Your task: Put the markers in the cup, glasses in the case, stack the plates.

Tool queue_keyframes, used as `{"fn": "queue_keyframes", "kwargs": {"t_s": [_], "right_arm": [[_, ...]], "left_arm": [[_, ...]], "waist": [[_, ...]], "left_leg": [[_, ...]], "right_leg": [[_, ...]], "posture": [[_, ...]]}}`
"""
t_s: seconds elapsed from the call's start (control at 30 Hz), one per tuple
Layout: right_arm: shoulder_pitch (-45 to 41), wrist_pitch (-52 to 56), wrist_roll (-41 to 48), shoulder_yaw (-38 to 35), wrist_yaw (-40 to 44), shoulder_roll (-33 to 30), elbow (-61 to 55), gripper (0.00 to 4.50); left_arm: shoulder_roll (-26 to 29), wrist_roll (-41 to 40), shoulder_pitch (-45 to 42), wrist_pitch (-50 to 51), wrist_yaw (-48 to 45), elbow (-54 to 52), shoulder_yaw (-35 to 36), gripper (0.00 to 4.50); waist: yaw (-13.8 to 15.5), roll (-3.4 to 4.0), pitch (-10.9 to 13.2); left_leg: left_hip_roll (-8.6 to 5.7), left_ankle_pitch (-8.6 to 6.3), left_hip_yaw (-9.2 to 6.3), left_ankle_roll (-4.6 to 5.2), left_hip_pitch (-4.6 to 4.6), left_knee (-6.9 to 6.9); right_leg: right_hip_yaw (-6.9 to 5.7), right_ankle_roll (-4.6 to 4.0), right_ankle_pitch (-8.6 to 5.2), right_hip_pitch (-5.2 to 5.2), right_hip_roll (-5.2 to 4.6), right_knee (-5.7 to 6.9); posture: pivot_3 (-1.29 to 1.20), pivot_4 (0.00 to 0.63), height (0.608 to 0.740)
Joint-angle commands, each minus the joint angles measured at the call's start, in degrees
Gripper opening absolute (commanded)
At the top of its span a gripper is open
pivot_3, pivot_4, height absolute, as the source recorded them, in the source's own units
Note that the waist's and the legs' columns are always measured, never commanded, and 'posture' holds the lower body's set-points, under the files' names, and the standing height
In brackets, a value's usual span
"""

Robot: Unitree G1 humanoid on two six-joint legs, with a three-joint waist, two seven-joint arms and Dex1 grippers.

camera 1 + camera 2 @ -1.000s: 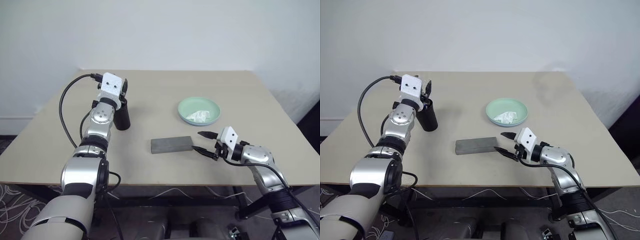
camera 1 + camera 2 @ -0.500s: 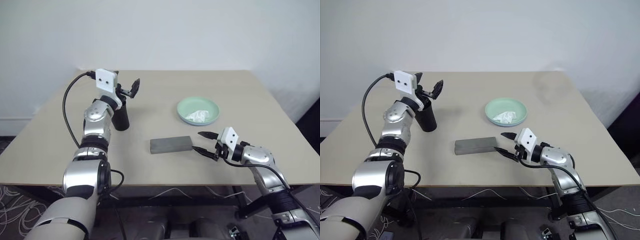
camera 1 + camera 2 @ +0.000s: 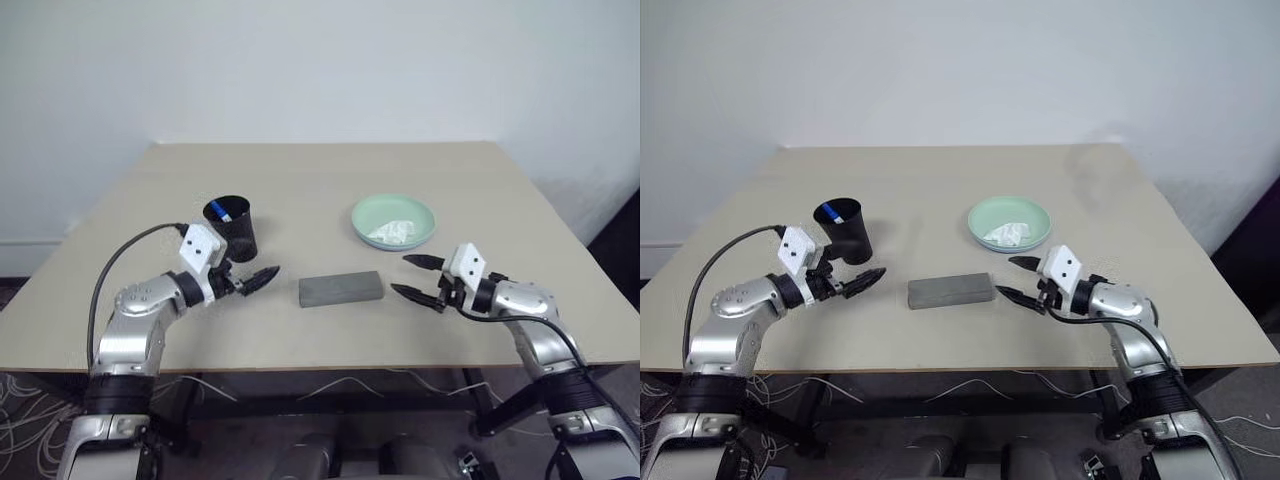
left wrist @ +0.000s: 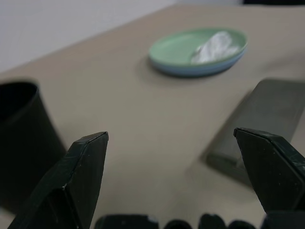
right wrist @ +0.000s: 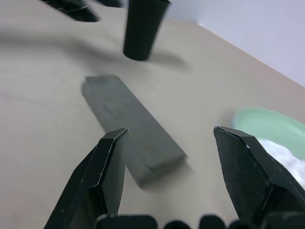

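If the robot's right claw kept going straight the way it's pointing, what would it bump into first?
Probably the case. The right gripper hangs open, aimed at the near end of that closed grey box, with only bare table between them. The cup stands further along, beyond the case. Depth is hard to judge.

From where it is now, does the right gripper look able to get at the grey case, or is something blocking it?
Probably yes. The right gripper is open and points at the near end of the closed case, with bare table between them. The left gripper sits off the case's other end.
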Motion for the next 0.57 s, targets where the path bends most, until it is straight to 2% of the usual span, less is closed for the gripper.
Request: {"fn": "queue_keyframes", "kwargs": {"t_s": [0.03,0.23,0.57], "right_arm": [[-0.22,-0.23,1.97,-4.17,0.12,-2.32,0.32,3.1],[0.81,0.64,1.61,-6.99,-0.66,-4.95,1.33,3.1],[3.76,5.44,2.1,-7.91,-1.17,-5.71,-4.27,3.1]], "left_arm": [[-0.35,0.61,2.74,-1.56,3.51,-3.57,2.52,4.49],[-0.71,1.11,5.69,-3.35,6.92,-3.95,3.75,4.49],[-2.93,1.36,8.26,-3.46,8.83,-4.29,2.89,4.49]], "waist": [[0.25,0.0,-0.01],[0.77,-0.03,-0.02],[0.68,-0.02,-0.01]], "left_leg": [[0.0,0.0,0.08,0.0,0.02,-0.05],[0.02,0.0,0.28,0.0,0.04,-0.39],[0.07,0.0,0.46,0.01,0.08,-0.45]], "right_leg": [[0.07,0.0,0.0,-0.04,-0.01,0.0],[0.22,0.03,-0.02,-0.2,-0.03,-0.11],[0.36,0.02,-0.02,-0.16,-0.06,-0.11]], "posture": [[0.0,0.0,0.736],[0.0,0.0,0.736],[0.0,0.0,0.736]]}}
